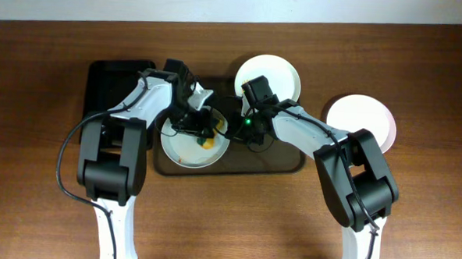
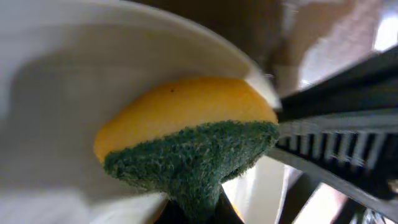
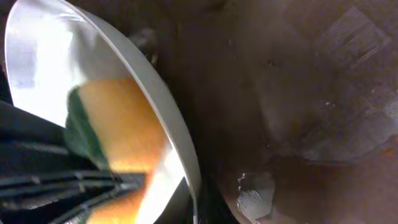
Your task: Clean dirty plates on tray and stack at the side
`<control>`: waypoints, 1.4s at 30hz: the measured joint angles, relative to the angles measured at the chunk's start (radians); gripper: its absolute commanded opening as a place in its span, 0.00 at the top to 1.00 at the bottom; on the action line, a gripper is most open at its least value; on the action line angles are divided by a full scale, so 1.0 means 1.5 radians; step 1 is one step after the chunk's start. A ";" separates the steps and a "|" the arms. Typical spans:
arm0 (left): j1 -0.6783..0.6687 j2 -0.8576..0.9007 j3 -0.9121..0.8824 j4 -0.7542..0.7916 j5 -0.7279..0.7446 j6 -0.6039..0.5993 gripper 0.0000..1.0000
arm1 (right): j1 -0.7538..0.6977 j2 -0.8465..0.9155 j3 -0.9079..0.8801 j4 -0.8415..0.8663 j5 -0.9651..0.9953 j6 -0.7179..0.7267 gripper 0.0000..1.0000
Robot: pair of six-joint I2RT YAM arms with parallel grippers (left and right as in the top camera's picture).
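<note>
Scrubbing step under way, first of the plates.

- Left pincer closed on a sponge, yellow body with a green scouring face, pinched at its lower end. The sponge lay against the inside of the plate.
- That plate sat at the left end of the tray, and the wrist views made it look tipped rather than flat. A small orange-red spot showed near its front rim.
- Right pincer sat at the plate's right rim. Could not tell whether it was clamped on the rim or only beside it.
- Second plate lay over the tray's far edge. Third plate was on the desk, right of the tray and apart from it.
- Black tray lay under the left arm, unused.

Judgement on doing this well: the green face should meet the spot, not the yellow side. Short strokes, pressing toward the steadied rim. Pushing away from it could skate the plate across the tray. Confirm the rim hold before leaning in.
</note>
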State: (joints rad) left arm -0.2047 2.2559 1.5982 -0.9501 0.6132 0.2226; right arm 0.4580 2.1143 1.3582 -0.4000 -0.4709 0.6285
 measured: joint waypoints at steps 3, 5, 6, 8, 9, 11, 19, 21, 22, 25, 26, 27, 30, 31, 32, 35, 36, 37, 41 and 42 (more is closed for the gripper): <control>-0.001 0.007 -0.009 0.034 0.050 0.025 0.99 | 0.000 0.000 0.000 0.001 -0.002 -0.001 0.96; -0.004 0.007 -0.010 0.072 0.050 -0.020 1.00 | 0.000 0.000 0.000 0.002 -0.001 0.000 0.96; -0.006 0.006 -0.009 0.084 0.039 -0.057 0.99 | 0.000 0.000 0.000 0.004 -0.001 0.001 0.96; -0.009 0.002 -0.004 0.085 0.002 -0.129 1.00 | -0.001 0.000 0.000 0.004 -0.002 0.000 0.96; -0.015 -0.006 0.002 0.075 -0.058 -0.203 0.99 | -0.001 0.000 -0.001 0.003 -0.002 0.000 0.96; -0.017 -0.017 0.010 0.049 -0.149 -0.298 0.99 | -0.001 0.000 -0.001 0.003 -0.002 0.001 0.96; 0.011 -0.030 0.020 -0.046 -0.402 -0.449 1.00 | -0.001 0.000 -0.001 0.003 -0.002 0.000 0.96; 0.011 -0.030 0.021 -0.081 -0.436 -0.445 1.00 | -0.001 0.000 -0.001 0.003 -0.002 0.000 0.96; 0.011 -0.028 0.021 -0.110 -0.456 -0.435 0.99 | 0.000 0.001 -0.001 0.006 -0.009 -0.001 0.96; 0.011 -0.026 0.020 -0.161 -0.472 -0.380 1.00 | 0.007 0.003 -0.001 0.006 -0.022 -0.003 0.96; 0.011 -0.025 0.020 -0.174 -0.466 -0.347 0.99 | 0.008 0.003 -0.001 0.006 -0.024 -0.003 0.96; 0.011 -0.024 0.019 -0.179 -0.458 -0.318 1.00 | 0.007 0.004 -0.001 0.006 -0.025 -0.005 0.96; 0.022 -0.022 0.016 -0.192 -0.353 -0.174 1.00 | 0.007 0.004 -0.001 0.006 -0.026 -0.007 0.96; 0.026 -0.021 0.012 -0.193 -0.307 -0.135 1.00 | 0.007 0.004 -0.001 0.006 -0.026 -0.007 0.96; 0.026 -0.020 0.008 -0.193 -0.259 -0.100 0.99 | 0.007 0.004 -0.001 0.006 -0.026 -0.008 0.96; 0.024 -0.012 0.001 -0.178 -0.158 -0.043 1.00 | 0.007 0.004 -0.001 0.005 -0.026 -0.008 0.96; 0.024 -0.011 -0.002 -0.166 -0.129 -0.031 1.00 | 0.007 0.004 -0.001 0.005 -0.026 -0.009 0.96; 0.023 -0.009 -0.003 -0.155 -0.107 -0.022 1.00 | 0.007 0.004 -0.001 0.005 -0.026 -0.008 0.96; 0.022 -0.001 -0.008 -0.100 -0.028 -0.001 1.00 | 0.007 0.004 -0.001 0.005 -0.026 -0.009 0.96; 0.022 0.000 -0.009 -0.072 -0.008 -0.001 0.99 | 0.007 0.004 -0.001 0.005 -0.025 -0.008 0.96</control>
State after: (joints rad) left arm -0.1711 2.2555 1.5845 -1.0580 0.6006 0.2211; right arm 0.4679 2.1201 1.3575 -0.3920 -0.5091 0.6163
